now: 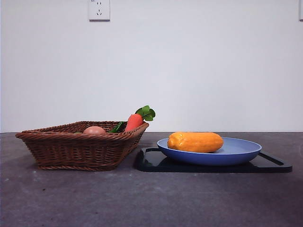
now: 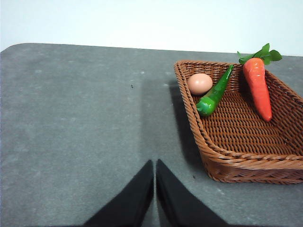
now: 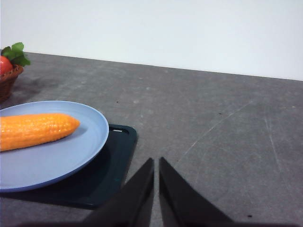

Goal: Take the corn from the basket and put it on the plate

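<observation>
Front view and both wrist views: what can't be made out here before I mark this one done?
- Front view: the basket wall hides most of the egg-like item, green pepper and carrot.
- Right wrist view: the corn and plate are cut off by the frame edge; only a sliver of basket shows.
- Left wrist view: the plate is out of frame.
- Front view: neither the left gripper nor the right gripper appears.

Grey table (image 1: 71, 198): basket (image 1: 71, 149), black tray (image 1: 156, 163).

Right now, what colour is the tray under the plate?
Black; the tray under the light-blue plate shows best in the front view.
</observation>
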Motion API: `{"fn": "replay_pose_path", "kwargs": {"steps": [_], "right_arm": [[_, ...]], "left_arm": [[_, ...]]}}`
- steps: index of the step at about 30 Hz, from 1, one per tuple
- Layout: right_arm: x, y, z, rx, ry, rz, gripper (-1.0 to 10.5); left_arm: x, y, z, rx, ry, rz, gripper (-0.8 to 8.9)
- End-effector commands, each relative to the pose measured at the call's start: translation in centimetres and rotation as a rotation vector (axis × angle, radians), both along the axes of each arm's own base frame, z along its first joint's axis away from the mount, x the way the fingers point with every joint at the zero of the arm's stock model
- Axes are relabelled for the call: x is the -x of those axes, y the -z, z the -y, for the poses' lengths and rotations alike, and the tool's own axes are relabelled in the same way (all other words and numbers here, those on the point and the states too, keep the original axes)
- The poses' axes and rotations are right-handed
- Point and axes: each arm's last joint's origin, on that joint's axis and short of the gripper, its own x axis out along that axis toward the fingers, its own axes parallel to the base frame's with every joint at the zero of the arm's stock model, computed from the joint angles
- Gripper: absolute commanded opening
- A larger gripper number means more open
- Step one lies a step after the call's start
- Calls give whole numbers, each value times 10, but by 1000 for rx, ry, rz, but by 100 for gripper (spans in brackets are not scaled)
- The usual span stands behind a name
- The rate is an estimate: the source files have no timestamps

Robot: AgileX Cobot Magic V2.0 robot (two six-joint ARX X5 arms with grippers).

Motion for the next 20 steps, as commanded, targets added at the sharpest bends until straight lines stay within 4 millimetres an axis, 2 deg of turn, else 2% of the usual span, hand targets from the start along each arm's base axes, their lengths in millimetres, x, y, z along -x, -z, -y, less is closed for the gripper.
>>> {"fn": "replay_pose_path", "kwargs": {"steps": [1,7,20], "right_arm": [[2,3,0,-7,3,-10,3],[5,11,0,-9,3,-85,3],[5,10,0,-15,1,-73,3]], "left_arm": [[-1,9,0,6,-2,-46,8],[-1,9,0,6,-2,-45,8],[-1,9,0,6,-2,-46,8]]}}
